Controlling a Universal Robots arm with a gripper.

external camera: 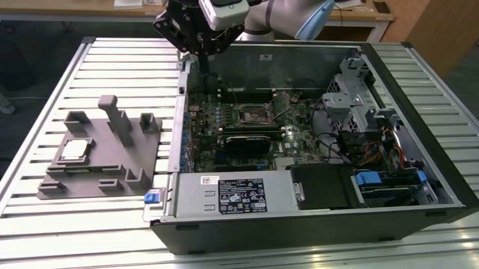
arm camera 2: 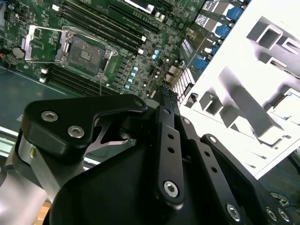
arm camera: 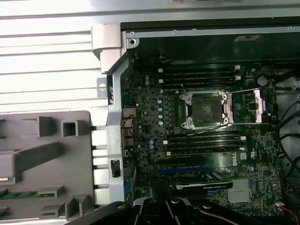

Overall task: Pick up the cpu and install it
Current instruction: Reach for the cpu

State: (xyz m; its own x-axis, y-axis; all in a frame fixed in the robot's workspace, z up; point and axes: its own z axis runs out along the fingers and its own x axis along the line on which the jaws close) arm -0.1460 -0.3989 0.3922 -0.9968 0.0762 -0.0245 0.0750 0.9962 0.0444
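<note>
**Chip waited on its holder while the gripper hung over the case**

The cpu lay flat, silver side up, in a square recess of the grey holder. The holder sat on the slatted metal table, beside the open computer case on the exterior view's left. Nothing touched the chip.

The gripper hung well apart from the chip, above the case's back corner on the side nearest the holder. It pointed down towards the edge of the green board. In the second wrist view the gripper tapered to a single narrow tip, so its jaws looked drawn together with nothing between them.

The socket sat near the middle of the board, between rows of long black slots. Both wrist views showed it with its metal frame swung open to one side. The first wrist view also caught the holder just outside the case wall.
</note>
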